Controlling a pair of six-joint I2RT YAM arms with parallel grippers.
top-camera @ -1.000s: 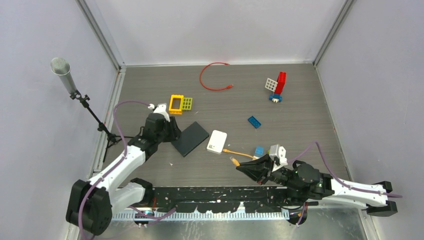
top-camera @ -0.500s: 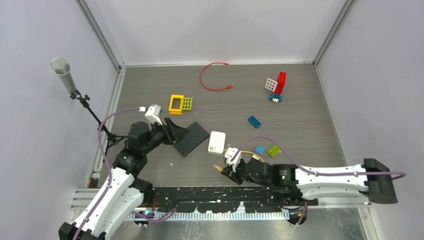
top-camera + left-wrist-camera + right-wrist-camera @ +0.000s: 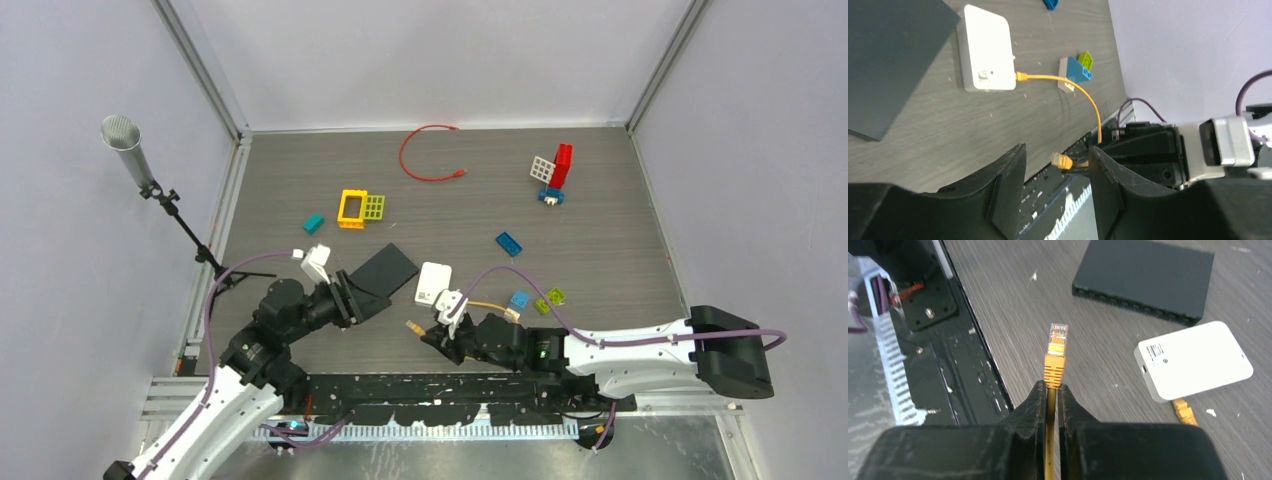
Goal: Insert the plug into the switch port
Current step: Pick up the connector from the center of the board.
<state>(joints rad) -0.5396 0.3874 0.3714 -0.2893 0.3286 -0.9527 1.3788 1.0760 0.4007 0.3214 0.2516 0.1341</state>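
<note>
The switch (image 3: pixel 387 267) is a flat dark box on the table, and its row of ports (image 3: pixel 1133 304) faces the right wrist camera. My right gripper (image 3: pixel 434 338) (image 3: pixel 1052 387) is shut on the orange cable just behind the plug (image 3: pixel 1055 347) (image 3: pixel 413 326). The plug sticks out ahead of the fingers, pointing toward the switch but well short of it. The cable's other end (image 3: pixel 1020 76) sits in a white box (image 3: pixel 433 284). My left gripper (image 3: pixel 358 297) (image 3: pixel 1055 192) hangs open and empty by the switch's near edge. The plug (image 3: pixel 1062 160) shows beyond its fingers.
A black rail (image 3: pixel 400 388) runs along the table's near edge, just under the plug. Loose bricks lie about: teal (image 3: pixel 314 223), blue (image 3: pixel 508 243), blue (image 3: pixel 519 299), green (image 3: pixel 551 297). A yellow-green frame (image 3: pixel 360 207), a red cable (image 3: pixel 425 160) and a red block stack (image 3: pixel 553 175) lie farther back. A microphone stand (image 3: pixel 150 180) stands at the left.
My right arm swung left along the near edge, carrying the plug toward the switch. My left arm drew back toward the near edge, uncovering the teal brick, and its jaws opened a little wider.
</note>
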